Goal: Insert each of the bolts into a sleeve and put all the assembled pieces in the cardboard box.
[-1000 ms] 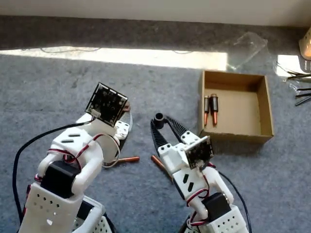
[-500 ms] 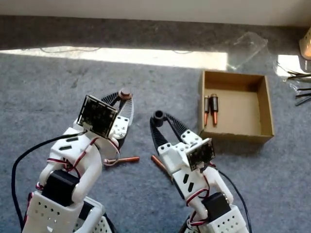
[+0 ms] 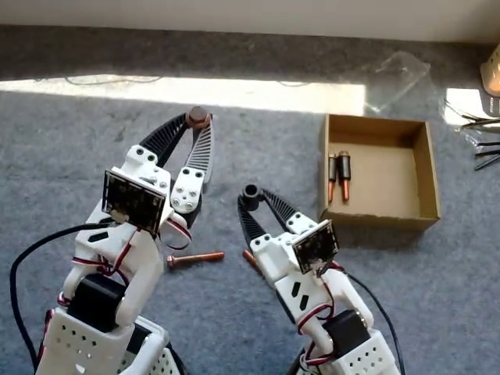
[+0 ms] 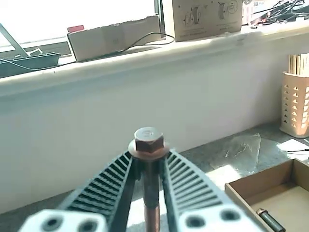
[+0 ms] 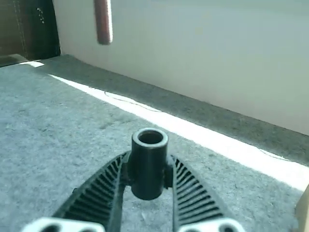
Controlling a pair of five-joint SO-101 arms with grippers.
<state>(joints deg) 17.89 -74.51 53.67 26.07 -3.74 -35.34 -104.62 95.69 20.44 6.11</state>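
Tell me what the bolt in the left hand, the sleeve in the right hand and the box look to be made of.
The bolt: probably metal with a copper-coloured finish, going by its reddish sheen and crisp hex head. The sleeve: matte black, plastic or rubber, hard to tell; little shine. The box: plain brown cardboard, thin raw-edged walls.

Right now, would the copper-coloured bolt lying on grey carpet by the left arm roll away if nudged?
Probably not far: the copper-coloured bolt has a wider head, so it would likely curve, and the fuzzy grey carpet should damp rolling.
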